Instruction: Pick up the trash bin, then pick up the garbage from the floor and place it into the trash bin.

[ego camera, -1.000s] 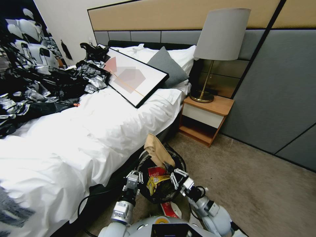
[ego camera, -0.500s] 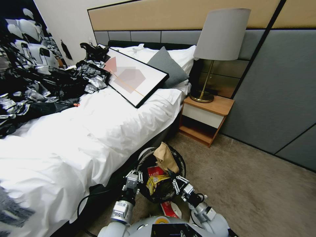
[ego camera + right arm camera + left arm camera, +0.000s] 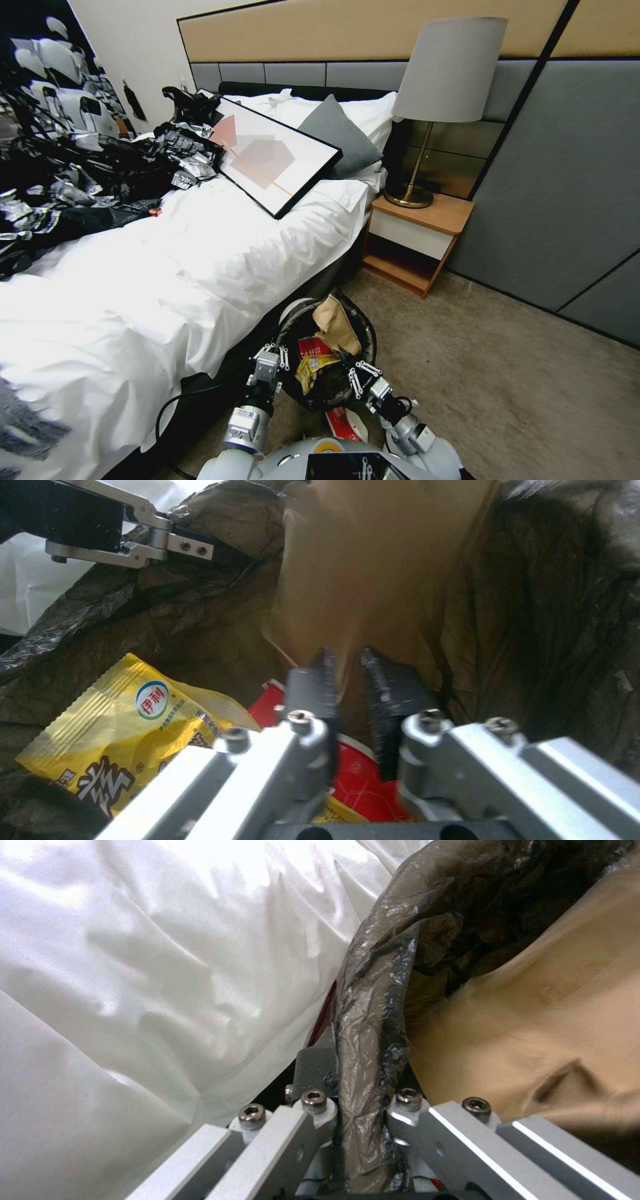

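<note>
Both arms reach forward and down from the robot's torso toward the small round white plastic trash bin with a crinkly black bag liner (image 3: 327, 360), which sits low beside the white-sheeted bed (image 3: 167, 280), above the beige carpet floor (image 3: 520, 373). The left gripper (image 3: 268, 360) meets the bin's near-left rim with its forearm nearly level, and in the left wrist view its jaws are clamped together on the folded liner edge (image 3: 370, 1050), one finger inside and one outside. The right gripper (image 3: 357, 373) comes in from the near-right rim, angled inward over the opening; its dark serrated fingers (image 3: 393, 690) are opening at the lower edge of the crumpled brown paper (image 3: 373, 565). That paper stands mostly upright in the bin, its long axis running from the gripper up toward the far rim, with its top leaning over the liner there (image 3: 337, 323). Below it in the bin lie a flat yellow printed wrapper (image 3: 127, 720) and a red-and-white wrapper (image 3: 353, 780). Another red-and-white wrapper (image 3: 343, 423) lies on the carpet just in front of the bin.
</note>
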Controlling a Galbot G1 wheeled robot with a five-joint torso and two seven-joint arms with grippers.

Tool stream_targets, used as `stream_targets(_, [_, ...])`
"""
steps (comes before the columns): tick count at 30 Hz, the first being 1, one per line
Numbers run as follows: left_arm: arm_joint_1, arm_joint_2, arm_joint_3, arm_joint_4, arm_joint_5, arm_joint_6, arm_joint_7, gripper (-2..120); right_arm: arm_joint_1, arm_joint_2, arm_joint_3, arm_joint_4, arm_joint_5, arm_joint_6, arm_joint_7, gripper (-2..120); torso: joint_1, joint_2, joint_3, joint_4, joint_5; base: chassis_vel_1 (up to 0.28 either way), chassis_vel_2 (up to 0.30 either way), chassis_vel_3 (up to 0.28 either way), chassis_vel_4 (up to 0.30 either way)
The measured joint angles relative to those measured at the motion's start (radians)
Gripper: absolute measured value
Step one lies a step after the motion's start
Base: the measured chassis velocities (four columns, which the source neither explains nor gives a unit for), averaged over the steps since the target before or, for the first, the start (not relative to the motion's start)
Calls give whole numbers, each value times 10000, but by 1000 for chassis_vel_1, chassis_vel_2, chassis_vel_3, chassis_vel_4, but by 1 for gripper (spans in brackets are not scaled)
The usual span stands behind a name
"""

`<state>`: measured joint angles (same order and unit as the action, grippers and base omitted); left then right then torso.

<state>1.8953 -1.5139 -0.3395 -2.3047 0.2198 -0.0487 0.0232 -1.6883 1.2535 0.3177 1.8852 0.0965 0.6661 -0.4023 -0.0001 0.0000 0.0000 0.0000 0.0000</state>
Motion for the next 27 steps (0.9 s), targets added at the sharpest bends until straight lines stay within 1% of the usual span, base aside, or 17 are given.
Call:
stream_targets(1, [-1, -4, 6, 0, 0, -2, 1, 1, -19, -5, -8, 34, -34, 8, -11, 31, 0, 0, 0, 0, 0, 0, 0, 0, 0])
stream_targets(2, [-5, -6, 13, 0, 0, -2, 1, 1, -29, -9, -11, 39, -52, 16, -16, 34, 0, 0, 0, 0, -1, 0, 0, 0, 0])
stream_targets(4, [-5, -6, 13, 0, 0, -1, 1, 1, -33, -10, -12, 40, -59, 19, -17, 36, 0, 0, 0, 0, -1, 0, 0, 0, 0])
stream_targets(5, [-13, -8, 17, 0, 0, -1, 1, 1, -69, -23, -26, 54, -115, 32, -25, 46, 0, 0, 0, 0, 0, 0, 0, 0, 0])
stream_targets(6, [-18, -8, 18, 0, -2, -1, 1, 1, -104, -41, -37, 71, -159, 48, -27, 51, 0, 0, 0, 0, 0, 0, 0, 0, 0])
stream_targets(7, [-18, -8, 18, 0, -2, -1, 1, 1, -104, -41, -37, 71, -159, 48, -27, 51, 0, 0, 0, 0, 0, 0, 0, 0, 0])
stream_targets(8, [-19, -7, 18, 0, -5, -2, 0, 1, -130, -50, -43, 80, -205, 64, -31, 54, 1, 0, 0, 0, -1, 0, 0, 0, 0])
stream_targets(10, [-22, 0, 18, 0, -12, 5, 0, 1, -192, -70, -57, 145, -307, 125, -62, 66, 0, 0, 0, 0, 0, 0, 0, 0, 0])
stream_targets(12, [-23, 0, 17, 0, -14, 8, 0, 1, -198, -72, -58, 154, -312, 128, -65, 68, 0, 0, 0, 0, -1, 0, 0, 0, 0])
stream_targets(13, [-24, 1, 17, 0, -16, 31, 0, 1, -229, -74, -57, 214, -350, 157, -90, 76, 0, 0, 0, 0, 0, 0, 0, 0, 0])
stream_targets(14, [-26, 1, 16, 0, -16, 58, 0, 1, -267, -75, -53, 265, -388, 191, -106, 80, 1, 0, 0, 0, 0, 0, 0, 0, 0])
stream_targets(16, [-27, 0, 16, 0, -15, 66, 0, 1, -282, -76, -52, 282, -400, 203, -115, 81, 0, 0, 0, 0, 0, 0, 0, 0, 0])
stream_targets(17, [-38, -6, 15, 0, -15, 122, -4, 1, -394, -88, -30, 389, -464, 284, -179, 91, 0, 0, 0, 0, 0, 0, 0, 0, 0])
stream_targets(18, [-47, -11, 14, 2, -15, 150, -6, 1, -452, -101, -8, 447, -496, 330, -223, 96, 0, 0, 0, 0, -1, 0, 0, 0, 0])
stream_targets(19, [-47, -11, 14, 2, -15, 150, -6, 1, -452, -101, -8, 447, -496, 330, -223, 96, 0, 0, 0, 0, -1, 0, 0, 0, 0])
stream_targets(23, [-73, -27, 5, 40, -16, 234, -18, 1, -726, -153, 174, 894, -540, 504, -424, 108, 1, 0, 0, -1, 0, 0, 0, 0, 0])
stream_targets(27, [-86, -29, 5, 43, -16, 282, -22, 1, -814, -167, 247, 1120, -537, 559, -522, 111, 0, 0, 0, 0, 0, 0, 0, 0, 0])
